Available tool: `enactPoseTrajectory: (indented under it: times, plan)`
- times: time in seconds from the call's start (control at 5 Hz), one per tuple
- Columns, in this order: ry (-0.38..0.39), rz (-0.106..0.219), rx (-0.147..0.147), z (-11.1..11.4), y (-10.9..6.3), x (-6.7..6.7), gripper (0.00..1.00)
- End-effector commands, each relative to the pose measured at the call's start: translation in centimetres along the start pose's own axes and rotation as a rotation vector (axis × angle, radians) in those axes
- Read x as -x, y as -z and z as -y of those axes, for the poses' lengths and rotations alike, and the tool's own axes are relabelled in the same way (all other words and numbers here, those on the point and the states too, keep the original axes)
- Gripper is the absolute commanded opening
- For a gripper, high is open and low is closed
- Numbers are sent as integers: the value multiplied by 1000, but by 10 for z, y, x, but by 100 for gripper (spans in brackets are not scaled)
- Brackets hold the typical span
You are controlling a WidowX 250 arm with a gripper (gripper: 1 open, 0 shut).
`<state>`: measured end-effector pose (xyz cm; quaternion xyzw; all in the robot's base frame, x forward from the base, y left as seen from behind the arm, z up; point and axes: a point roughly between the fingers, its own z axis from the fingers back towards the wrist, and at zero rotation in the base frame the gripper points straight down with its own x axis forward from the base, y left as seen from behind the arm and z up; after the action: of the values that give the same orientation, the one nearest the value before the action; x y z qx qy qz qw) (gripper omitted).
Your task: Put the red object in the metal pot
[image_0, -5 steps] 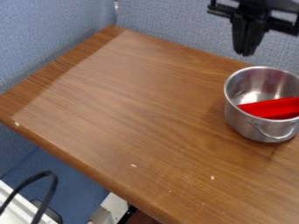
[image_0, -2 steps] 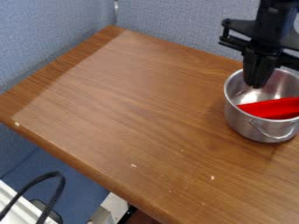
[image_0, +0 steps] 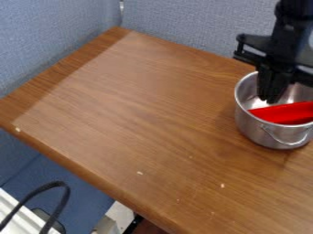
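The metal pot [image_0: 272,131] is a small shiny steel pot standing at the right side of the wooden table. Inside it lies the red object [image_0: 286,113], a bright red bar resting on the pot's bottom toward the right. My gripper [image_0: 270,94] points straight down with its tips inside the pot's rim, just behind the left part of the red object. The fingers look shut, with nothing between them. Whether the tips touch the red object I cannot tell.
The wooden table [image_0: 134,110] spreads to the left of the pot, with its front edge running diagonally. A blue fabric wall [image_0: 159,18] stands behind. A black cable [image_0: 37,196] loops below the table's front left edge.
The gripper has come down from above the pot's far rim until its tips are inside the pot. The red object and the pot have not moved.
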<state>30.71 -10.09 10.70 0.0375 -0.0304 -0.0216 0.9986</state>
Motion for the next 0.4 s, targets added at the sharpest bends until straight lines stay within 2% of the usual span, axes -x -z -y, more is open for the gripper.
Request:
enactPoseTrajectory:
  times: [0.0, 0.2]
  plan:
    - [25, 95, 52, -4, -37, -15, 0]
    - [80, 120, 70, -1, -41, -27, 0]
